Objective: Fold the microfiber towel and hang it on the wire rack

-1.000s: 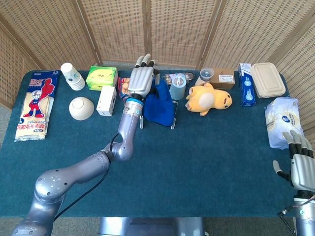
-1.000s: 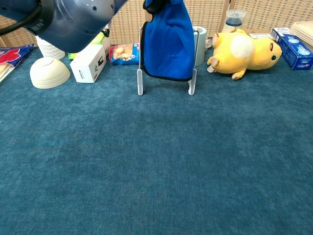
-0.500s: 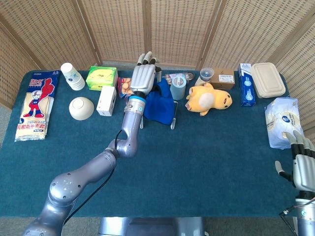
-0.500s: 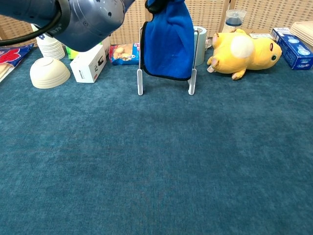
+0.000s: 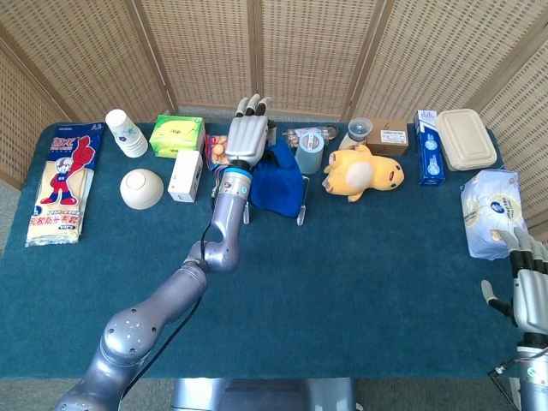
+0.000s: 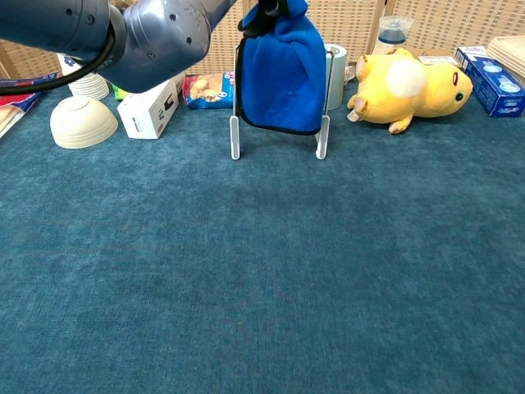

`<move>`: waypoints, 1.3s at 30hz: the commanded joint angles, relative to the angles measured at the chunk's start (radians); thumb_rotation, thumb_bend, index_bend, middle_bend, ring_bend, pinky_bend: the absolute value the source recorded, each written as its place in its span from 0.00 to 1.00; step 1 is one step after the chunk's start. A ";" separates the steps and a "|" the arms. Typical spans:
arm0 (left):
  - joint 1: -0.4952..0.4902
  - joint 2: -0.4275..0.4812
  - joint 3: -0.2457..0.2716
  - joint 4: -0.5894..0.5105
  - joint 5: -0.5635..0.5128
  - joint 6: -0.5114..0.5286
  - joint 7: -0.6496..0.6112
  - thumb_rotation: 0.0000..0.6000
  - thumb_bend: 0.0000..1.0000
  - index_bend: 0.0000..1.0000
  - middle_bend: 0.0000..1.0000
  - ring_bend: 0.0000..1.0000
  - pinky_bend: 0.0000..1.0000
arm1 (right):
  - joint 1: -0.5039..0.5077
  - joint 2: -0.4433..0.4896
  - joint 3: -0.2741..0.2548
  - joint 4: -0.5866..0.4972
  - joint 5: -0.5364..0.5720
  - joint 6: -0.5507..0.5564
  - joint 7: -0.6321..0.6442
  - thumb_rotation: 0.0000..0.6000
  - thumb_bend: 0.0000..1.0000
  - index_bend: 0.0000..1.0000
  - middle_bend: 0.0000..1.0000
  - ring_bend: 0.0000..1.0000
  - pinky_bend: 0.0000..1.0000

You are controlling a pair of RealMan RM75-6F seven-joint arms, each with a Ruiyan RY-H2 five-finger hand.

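Note:
The blue microfiber towel (image 5: 278, 184) hangs folded over the wire rack (image 5: 301, 212) at the back middle of the table. In the chest view the towel (image 6: 283, 74) drapes between the rack's two white legs (image 6: 321, 139). My left hand (image 5: 246, 139) is stretched out over the towel's top left corner with its fingers straight and pointing away. Its pale grey fingertips (image 6: 267, 8) reach past the towel's upper edge. My right hand (image 5: 532, 291) hovers at the table's front right corner, fingers spread, holding nothing.
A yellow plush toy (image 5: 361, 174) and a pale blue roll (image 5: 309, 152) stand right of the rack. A white box (image 5: 185, 175), a bowl (image 5: 141, 188) and a green box (image 5: 177, 134) lie to its left. A white bag (image 5: 490, 212) lies at the right edge.
My left elbow has swung forward and to the right while the hand stayed at the towel's top. My right hand has hardly moved.

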 commanded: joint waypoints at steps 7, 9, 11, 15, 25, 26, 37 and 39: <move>-0.010 0.000 0.020 0.011 0.060 0.028 -0.031 1.00 0.32 0.00 0.00 0.00 0.00 | -0.001 -0.001 0.002 -0.003 -0.002 -0.001 0.000 1.00 0.30 0.04 0.01 0.00 0.00; -0.012 -0.001 0.019 0.014 0.065 0.034 -0.027 1.00 0.31 0.00 0.00 0.00 0.00 | -0.001 -0.002 0.002 -0.003 -0.003 -0.001 0.001 1.00 0.30 0.04 0.01 0.00 0.00; -0.010 -0.004 0.020 0.019 0.067 0.034 -0.014 1.00 0.31 0.00 0.00 0.00 0.00 | -0.002 -0.001 0.001 -0.003 -0.005 0.000 0.003 1.00 0.30 0.04 0.01 0.00 0.00; -0.010 -0.007 0.018 0.017 0.073 0.044 -0.015 1.00 0.27 0.00 0.00 0.00 0.00 | -0.004 0.000 0.002 -0.004 -0.004 0.002 0.004 1.00 0.31 0.04 0.01 0.00 0.00; 0.027 0.049 0.002 -0.076 0.100 0.128 -0.097 1.00 0.20 0.00 0.00 0.00 0.00 | -0.008 0.013 0.011 -0.012 -0.015 0.019 0.008 1.00 0.30 0.04 0.01 0.00 0.00; 0.041 0.060 0.005 -0.099 0.105 0.140 -0.103 1.00 0.20 0.00 0.00 0.00 0.00 | -0.008 0.015 0.011 -0.014 -0.017 0.019 0.007 1.00 0.30 0.04 0.01 0.00 0.00; 0.339 0.322 0.103 -0.653 0.175 0.314 -0.056 1.00 0.20 0.11 0.00 0.00 0.00 | 0.016 0.030 0.027 -0.028 -0.023 0.003 -0.012 1.00 0.31 0.04 0.01 0.00 0.00; 0.385 0.370 0.120 -0.752 0.178 0.335 -0.037 1.00 0.20 0.12 0.00 0.00 0.00 | 0.020 0.030 0.029 -0.030 -0.024 0.000 -0.016 1.00 0.31 0.04 0.01 0.00 0.00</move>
